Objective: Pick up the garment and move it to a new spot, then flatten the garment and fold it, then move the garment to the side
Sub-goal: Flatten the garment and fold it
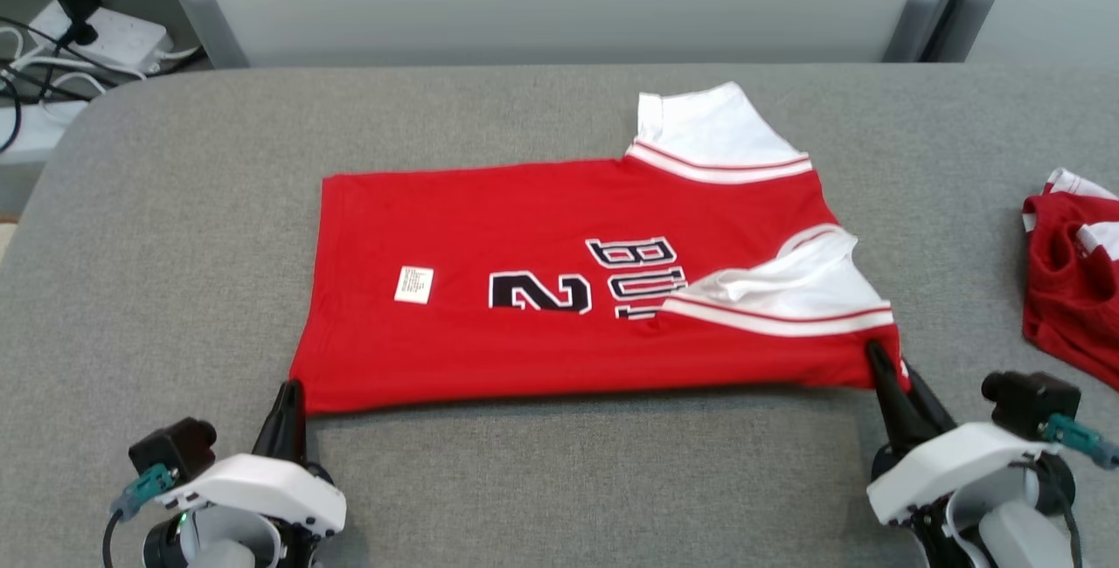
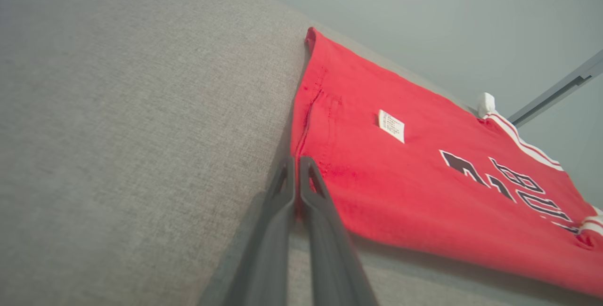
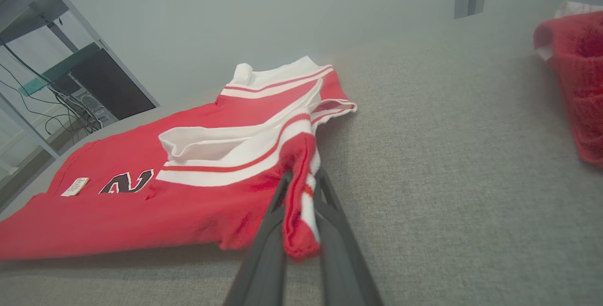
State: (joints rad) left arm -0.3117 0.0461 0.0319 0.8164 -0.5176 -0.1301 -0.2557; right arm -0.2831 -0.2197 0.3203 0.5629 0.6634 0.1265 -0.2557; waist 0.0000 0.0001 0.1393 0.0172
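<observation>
Grey fabric-covered table [image 1: 175, 245] carries the red garment [image 1: 542, 227] spread flat at mid-surface, its hem toward the robot's left and its white-trimmed sleeves toward the right. Left gripper [image 1: 288, 395] is fully closed, pinching the near hem corner, while the right gripper [image 1: 877, 356] is clamped on bunched red-and-white fabric at the near sleeve corner. A second red garment [image 1: 1071, 288] lies crumpled at the table's right edge, well apart.

One bench [image 1: 175, 245] carries two red garments: one spread jersey [image 1: 542, 332] and one crumpled heap [image 1: 1071, 280]. One white label [image 1: 413, 285] sits on the jersey. Two pairs of jaws and one power strip [image 1: 105, 37].
</observation>
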